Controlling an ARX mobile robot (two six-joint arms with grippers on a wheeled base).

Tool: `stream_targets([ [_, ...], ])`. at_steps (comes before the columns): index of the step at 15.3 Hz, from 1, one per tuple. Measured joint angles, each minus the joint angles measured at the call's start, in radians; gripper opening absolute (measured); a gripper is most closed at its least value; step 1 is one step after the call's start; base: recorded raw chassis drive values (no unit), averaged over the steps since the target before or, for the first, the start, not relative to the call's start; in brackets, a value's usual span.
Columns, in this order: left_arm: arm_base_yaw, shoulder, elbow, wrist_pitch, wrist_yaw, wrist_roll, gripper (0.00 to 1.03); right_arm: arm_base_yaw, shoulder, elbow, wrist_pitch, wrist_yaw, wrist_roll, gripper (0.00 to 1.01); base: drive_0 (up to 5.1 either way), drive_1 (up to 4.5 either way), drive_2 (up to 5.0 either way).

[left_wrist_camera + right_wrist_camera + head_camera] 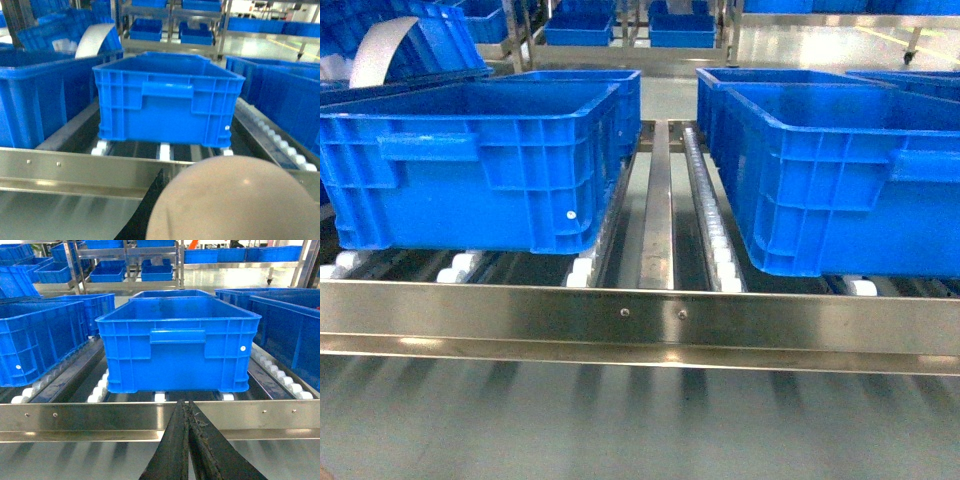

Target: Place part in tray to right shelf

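The cream-white tray (235,200) fills the lower right of the left wrist view as a blurred rounded wall, very close to the camera. My left gripper (167,192) is shut on it. Only one black finger (150,205) shows, pressed against the tray's left side. The part is hidden. The right shelf's shiny front rail (640,315) runs across the head view just ahead, with white rollers behind it. My right gripper (187,407) is shut with nothing in it, its tips level with the rail (100,415). Neither gripper appears in the head view.
Large blue crates stand on the shelf's rollers, one at the left (470,170) and one at the right (840,180), with a bare roller lane (660,200) between them. A crate (175,345) sits straight ahead of the right gripper. A white curved piece (380,50) sticks out of a far-left crate.
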Motion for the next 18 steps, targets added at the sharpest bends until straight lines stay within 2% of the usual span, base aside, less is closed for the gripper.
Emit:
stream_targets([
  [18, 0.0, 0.0, 0.0, 0.007, -0.002, 0.0, 0.12, 0.0, 0.0, 0.0, 0.003, -0.001, 0.0, 0.02, 0.0, 0.0, 0.0],
])
